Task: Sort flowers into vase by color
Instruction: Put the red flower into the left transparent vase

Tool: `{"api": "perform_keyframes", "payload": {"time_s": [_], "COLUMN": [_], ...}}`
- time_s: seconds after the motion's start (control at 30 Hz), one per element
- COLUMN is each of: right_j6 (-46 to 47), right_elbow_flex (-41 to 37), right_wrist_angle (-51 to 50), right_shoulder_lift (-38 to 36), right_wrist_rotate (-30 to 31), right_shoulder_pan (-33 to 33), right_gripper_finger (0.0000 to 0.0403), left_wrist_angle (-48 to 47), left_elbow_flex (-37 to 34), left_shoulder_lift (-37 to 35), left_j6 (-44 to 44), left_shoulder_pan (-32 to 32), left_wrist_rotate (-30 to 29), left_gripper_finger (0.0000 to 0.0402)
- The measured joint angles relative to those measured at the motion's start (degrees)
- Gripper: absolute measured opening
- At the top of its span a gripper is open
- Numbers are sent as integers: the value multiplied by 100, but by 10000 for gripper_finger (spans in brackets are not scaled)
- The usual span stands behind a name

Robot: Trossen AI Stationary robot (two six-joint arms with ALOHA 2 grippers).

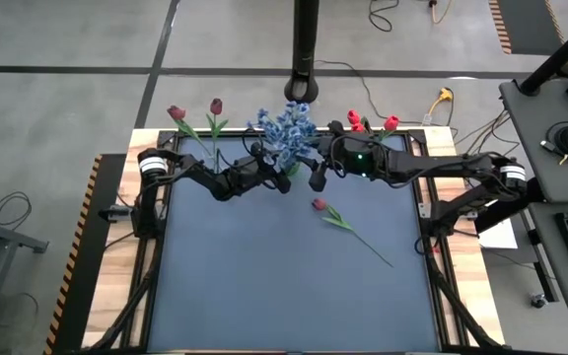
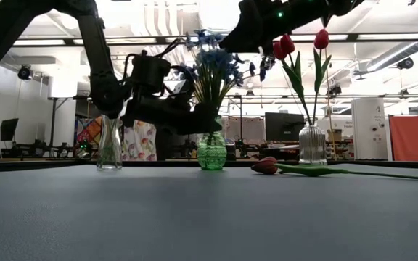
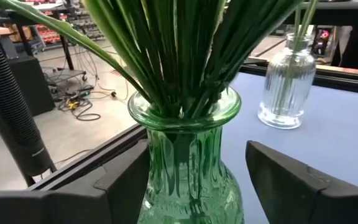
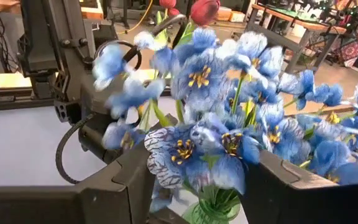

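Note:
A green glass vase (image 2: 211, 151) (image 3: 188, 168) stands on its base near the table's far edge. It holds the blue blossom sprigs (image 1: 286, 131) (image 4: 229, 124). My left gripper (image 3: 194, 180) (image 1: 282, 176) is open, level with the vase's neck, one finger on either side. My right gripper (image 4: 210, 180) (image 1: 311, 166) is open up among the blue blossoms, which sit between its fingers. A dark red tulip (image 1: 319, 204) (image 2: 268, 166) lies flat on the table, its stem running toward the near right. My left gripper comes at the green vase's neck (image 3: 166, 155) level from the table's left. One finger (image 3: 126, 183) lies close against the glass and the other stands apart; I cannot tell whether it touches. My right gripper has blue petals (image 4: 173, 158) overlapping one finger (image 4: 126, 180); it closes on nothing.
A clear ribbed vase (image 2: 312, 145) (image 3: 284, 87) with bright red tulips (image 1: 368, 123) stands to the right of the green one. Another clear vase (image 2: 109, 145) with maroon tulips (image 1: 215, 106) stands to its left. The dark mat (image 1: 264, 286) spreads toward the near edge.

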Motion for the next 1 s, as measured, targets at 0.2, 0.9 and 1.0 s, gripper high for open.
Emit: {"api": "perform_keyframes", "payload": {"time_s": [0.2, 0.9, 1.0], "right_j6": [4, 376, 549], "right_elbow_flex": [0, 9, 9], "right_wrist_angle": [-136, -1443, -1881], "right_shoulder_lift": [-138, -1108, -1327], "right_wrist_rotate": [3, -53, -57], "right_shoulder_pan": [34, 308, 408], "right_gripper_finger": [185, 185, 185], "left_wrist_angle": [-164, -1703, -2271], "left_elbow_flex": [4, -147, -168], "left_shoulder_lift": [-41, -841, -1082], "left_j6": [-138, -188, -188], "left_shoulder_pan": [-2, -21, -57], "left_wrist_rotate": [-1, -106, -104], "left_gripper_finger": [254, 255, 255]}}
